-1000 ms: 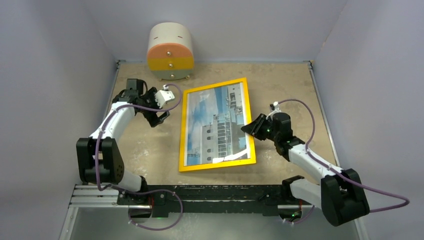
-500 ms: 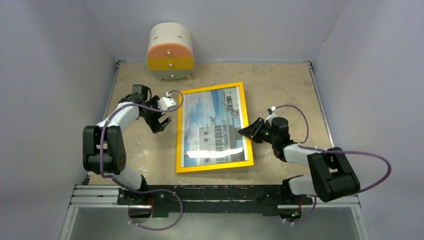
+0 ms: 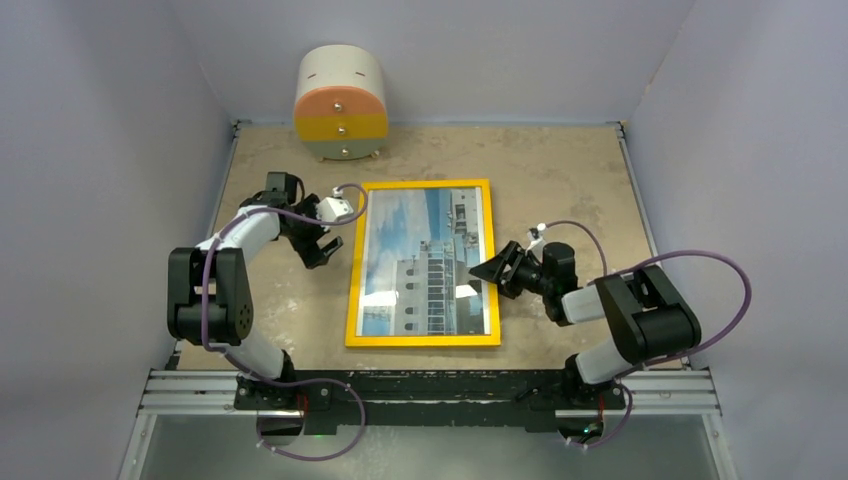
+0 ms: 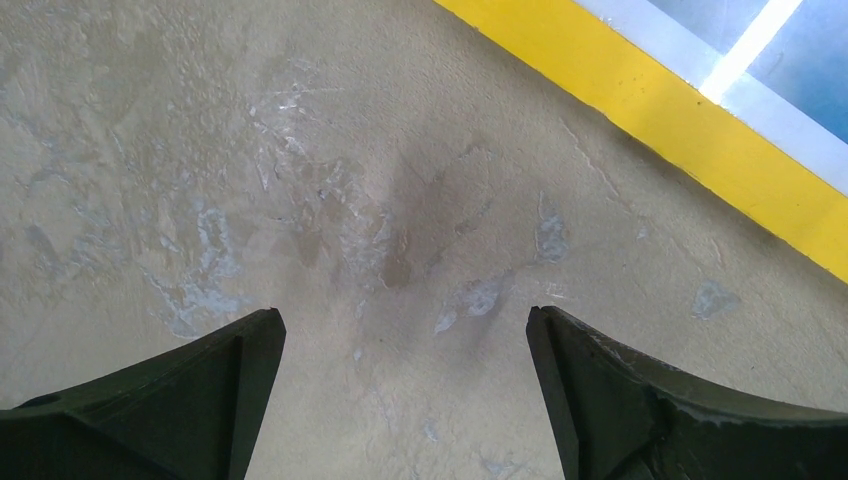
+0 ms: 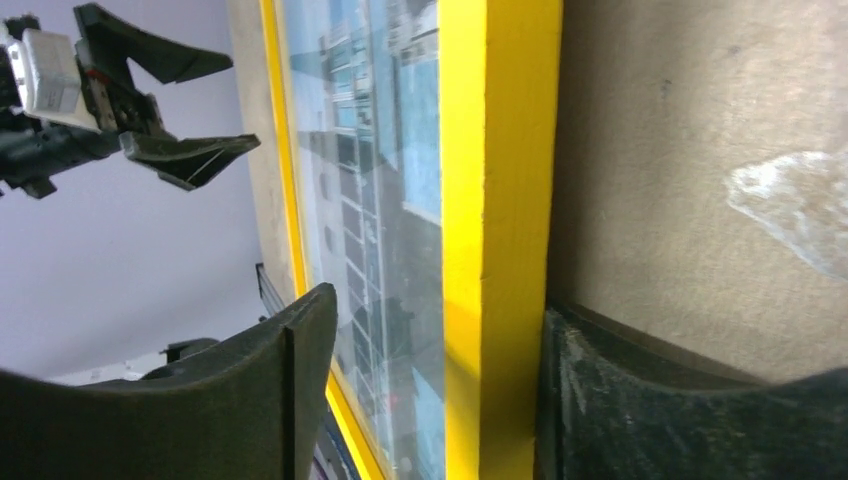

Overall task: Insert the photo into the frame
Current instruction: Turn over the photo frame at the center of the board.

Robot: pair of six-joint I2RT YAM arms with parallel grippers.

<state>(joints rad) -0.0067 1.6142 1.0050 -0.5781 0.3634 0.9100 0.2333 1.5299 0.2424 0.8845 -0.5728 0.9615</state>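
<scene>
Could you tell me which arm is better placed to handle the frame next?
Likely right. The right pincer straddles the right rail of the frame, jaws apart, one finger over the photo, one outside. The left pincer hangs open over bare table, beside the frame without touching.

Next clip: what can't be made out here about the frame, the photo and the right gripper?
- Back of the frame: face down on the table in every view.
- Edges of the photo: too small from above; reflections in the right wrist view.
- Outer finger of the right gripper: touching the frame's rim or not, unclear in the right wrist view.
</scene>
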